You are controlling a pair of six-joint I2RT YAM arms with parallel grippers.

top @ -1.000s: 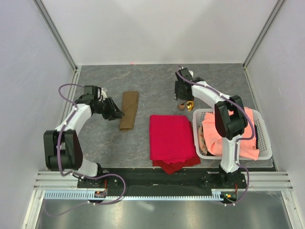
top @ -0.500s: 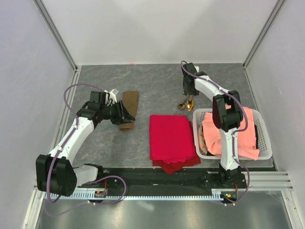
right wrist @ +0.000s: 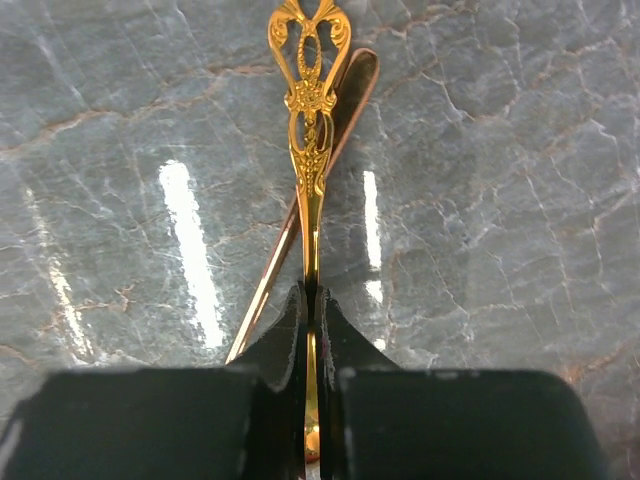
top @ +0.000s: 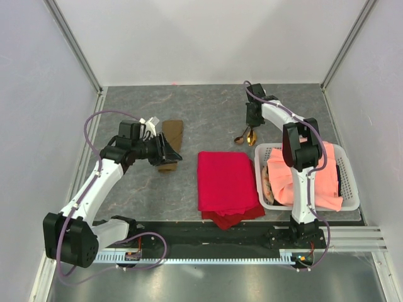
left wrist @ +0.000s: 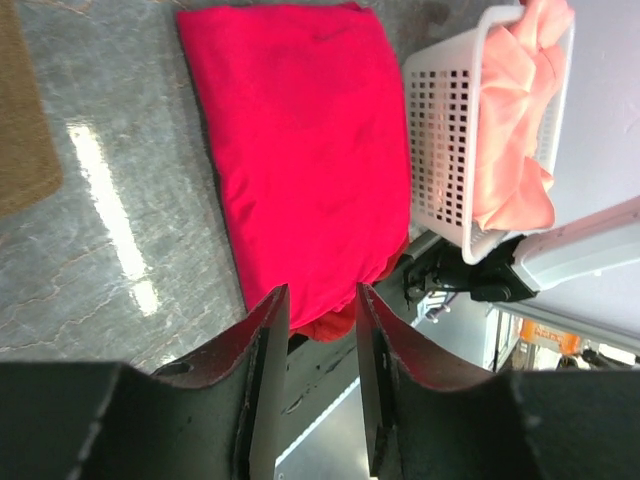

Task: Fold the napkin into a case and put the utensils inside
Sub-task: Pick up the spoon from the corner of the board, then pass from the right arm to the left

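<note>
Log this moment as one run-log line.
phase: pick utensil | right gripper: shut on gold utensil handle | left gripper: open, empty, by folded napkin | second utensil: on table

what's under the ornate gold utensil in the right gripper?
A second gold-coloured metal handle lies crossed beneath the ornate gold utensil, on the grey marbled table. Its lower end is hidden behind the right gripper, shut on the ornate piece.

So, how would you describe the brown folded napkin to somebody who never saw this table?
Start at the white basket on the right, then pass left over the flat red cloth. Beyond it, apart from it, lies the napkin: a narrow olive-brown strip, dull and much smaller than the red one.
</note>
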